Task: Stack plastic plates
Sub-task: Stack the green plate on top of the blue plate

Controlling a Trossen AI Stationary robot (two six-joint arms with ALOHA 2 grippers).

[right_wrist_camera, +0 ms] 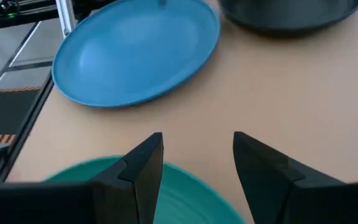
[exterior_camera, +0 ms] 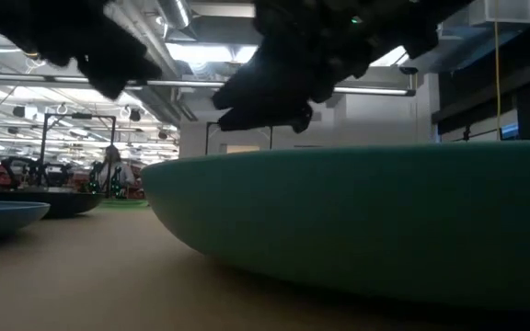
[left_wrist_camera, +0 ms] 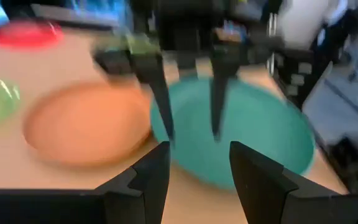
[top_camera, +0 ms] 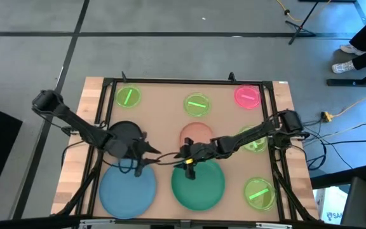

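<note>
On the left of the worktop, the blue plate lies flat near the front edge, with a dark round dish just behind it. The left end effector hovers above the bare surface between the blue plate and the green plate, its fingers apart and holding nothing. The right end effector hangs over the back rim of the green plate, fingers spread and empty. Behind the green plate sits the salmon plate, close by it. Along the back edge lie two small neon-green plates and a small pink plate. On the right, another small neon-green plate lies partly under the right arm, and one more near the front corner.
</note>
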